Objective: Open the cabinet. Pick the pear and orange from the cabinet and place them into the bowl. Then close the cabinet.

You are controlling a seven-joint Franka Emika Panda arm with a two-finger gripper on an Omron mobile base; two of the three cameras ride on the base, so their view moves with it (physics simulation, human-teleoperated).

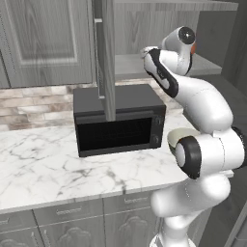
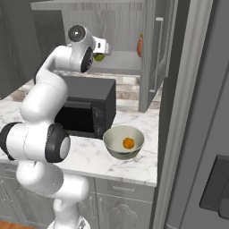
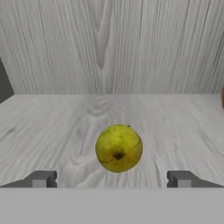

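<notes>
gripper: jaws spread wide, holding nothing; fingertips flank the pear without touching it
pear: lying on the cabinet inner shelf, just ahead of the gripper
orange: inside the bowl; bowl stands on the marble surface beside the microwave
cabinet: doors open

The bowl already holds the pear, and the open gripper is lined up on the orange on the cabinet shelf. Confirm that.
Not quite: the fruits are swapped. In the right base view the bowl holds the orange. In the hand view the open gripper is lined up on the pear, which lies on the cabinet shelf, not yet grasped.
</notes>
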